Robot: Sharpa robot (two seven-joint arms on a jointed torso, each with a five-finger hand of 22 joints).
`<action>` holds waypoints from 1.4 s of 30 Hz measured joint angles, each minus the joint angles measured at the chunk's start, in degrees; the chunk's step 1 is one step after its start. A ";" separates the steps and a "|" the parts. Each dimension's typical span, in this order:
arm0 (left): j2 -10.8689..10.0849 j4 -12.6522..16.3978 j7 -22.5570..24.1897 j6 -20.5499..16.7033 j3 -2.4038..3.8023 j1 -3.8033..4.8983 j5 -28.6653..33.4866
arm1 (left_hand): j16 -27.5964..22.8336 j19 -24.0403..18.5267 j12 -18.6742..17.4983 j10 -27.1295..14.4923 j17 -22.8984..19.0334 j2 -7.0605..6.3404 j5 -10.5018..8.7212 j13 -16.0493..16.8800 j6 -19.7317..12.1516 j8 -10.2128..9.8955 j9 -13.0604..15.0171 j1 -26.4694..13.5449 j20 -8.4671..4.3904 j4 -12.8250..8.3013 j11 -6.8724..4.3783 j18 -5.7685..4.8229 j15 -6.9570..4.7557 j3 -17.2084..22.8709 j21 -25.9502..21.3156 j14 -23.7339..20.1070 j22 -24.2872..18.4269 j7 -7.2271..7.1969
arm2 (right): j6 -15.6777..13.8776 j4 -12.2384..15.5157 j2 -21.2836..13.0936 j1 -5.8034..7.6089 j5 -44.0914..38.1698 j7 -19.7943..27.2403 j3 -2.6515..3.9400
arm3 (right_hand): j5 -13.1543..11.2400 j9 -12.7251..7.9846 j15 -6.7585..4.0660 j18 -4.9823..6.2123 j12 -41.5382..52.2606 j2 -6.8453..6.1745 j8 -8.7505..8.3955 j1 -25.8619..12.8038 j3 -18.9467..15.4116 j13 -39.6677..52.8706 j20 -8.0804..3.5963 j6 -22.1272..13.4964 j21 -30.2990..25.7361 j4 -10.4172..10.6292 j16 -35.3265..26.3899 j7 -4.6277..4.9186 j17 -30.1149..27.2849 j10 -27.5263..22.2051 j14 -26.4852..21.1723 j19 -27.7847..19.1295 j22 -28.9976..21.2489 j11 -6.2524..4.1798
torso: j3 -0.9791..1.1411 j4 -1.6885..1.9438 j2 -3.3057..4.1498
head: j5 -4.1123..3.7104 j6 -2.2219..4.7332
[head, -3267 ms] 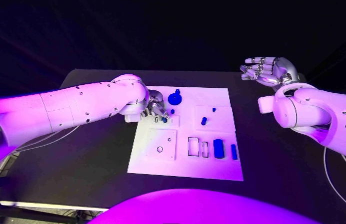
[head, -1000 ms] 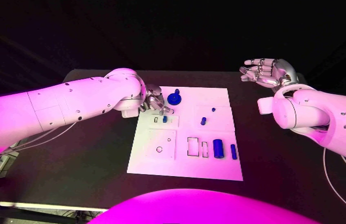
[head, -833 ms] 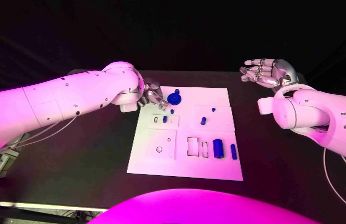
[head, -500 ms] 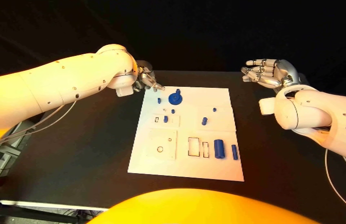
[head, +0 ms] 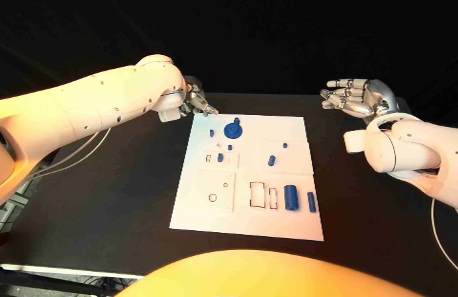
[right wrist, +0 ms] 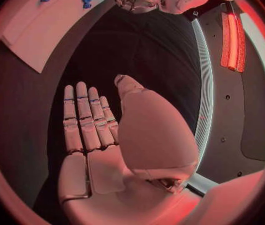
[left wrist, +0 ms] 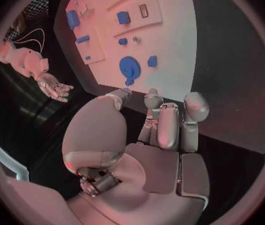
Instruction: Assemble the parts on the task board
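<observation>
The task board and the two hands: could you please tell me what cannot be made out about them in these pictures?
- Left hand, head view: the fingers are too small to tell if they pinch a part; in the left wrist view they look empty.
- Task board, head view: the small blue parts are too small to tell whether they are seated.
- Task board, right wrist view: cut off by the circle's rim.

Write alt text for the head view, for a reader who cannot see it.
A white task board lies mid-table on a black table, dotted with small blue parts, the largest a thick blue cylinder near its right edge. The left hand hovers off the board's far left corner; the right hand is raised, open, to the right.
</observation>
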 measured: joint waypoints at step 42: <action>3.73 -5.83 -0.01 5.95 -2.31 -1.40 1.45 | 0.00 0.41 0.23 0.00 -0.43 0.23 -0.20 -0.13 0.97 0.00 -0.44 -0.23 -0.03 0.15 -0.01 -0.04 -0.01 -0.77 0.00 0.00 0.34 -0.17 | 0.04 0.29 0.00 0.00 -0.04 0.02 0.00 | -0.01 -0.05 0.00 0.00 0.00 0.00 0.23 0.00 0.16 -0.15 0.00 0.00 0.00 -0.16 -0.34 0.00 -0.12 0.00 0.00 0.00 -0.21 0.00 | 0.03 0.00 -0.15 | -0.02 0.00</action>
